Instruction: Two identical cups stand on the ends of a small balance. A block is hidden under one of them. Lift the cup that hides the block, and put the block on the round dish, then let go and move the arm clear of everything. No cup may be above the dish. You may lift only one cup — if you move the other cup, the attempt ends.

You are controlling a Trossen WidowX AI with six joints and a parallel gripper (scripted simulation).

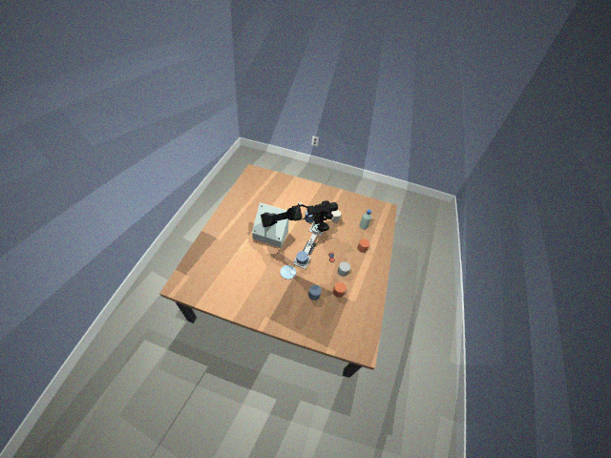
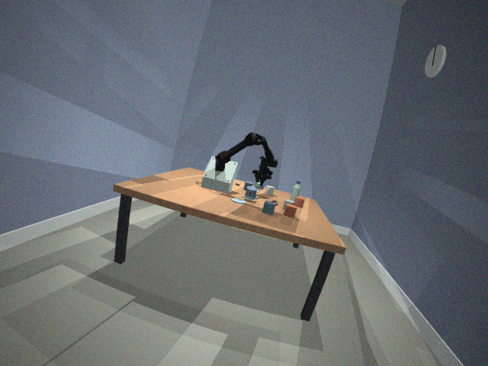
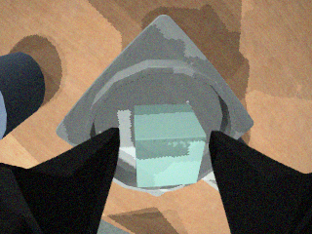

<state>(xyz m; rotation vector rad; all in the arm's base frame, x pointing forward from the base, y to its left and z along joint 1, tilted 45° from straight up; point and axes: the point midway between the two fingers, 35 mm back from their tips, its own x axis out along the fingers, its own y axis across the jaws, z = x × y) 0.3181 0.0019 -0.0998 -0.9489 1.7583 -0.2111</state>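
A pale green block (image 3: 168,146) sits on the grey end pad (image 3: 163,46) of the balance, with no cup over it. My gripper (image 3: 166,136) (image 1: 322,227) (image 2: 260,181) is low over it, one black finger on each side, close to the block's sides; it is open. A dark blue cup (image 3: 19,88) (image 1: 309,217) stands on the table beside that pad. The other blue cup (image 1: 302,257) (image 2: 251,192) stands on the balance's near end. The pale round dish (image 1: 287,271) (image 2: 238,200) lies on the table next to that end.
The arm's grey base box (image 1: 269,230) stands left of the balance. A white cup (image 1: 336,214), a bottle (image 1: 366,218), orange cylinders (image 1: 364,244) (image 1: 339,288), a grey cylinder (image 1: 344,268), a blue cylinder (image 1: 314,292) and a small object (image 1: 331,256) stand to the right.
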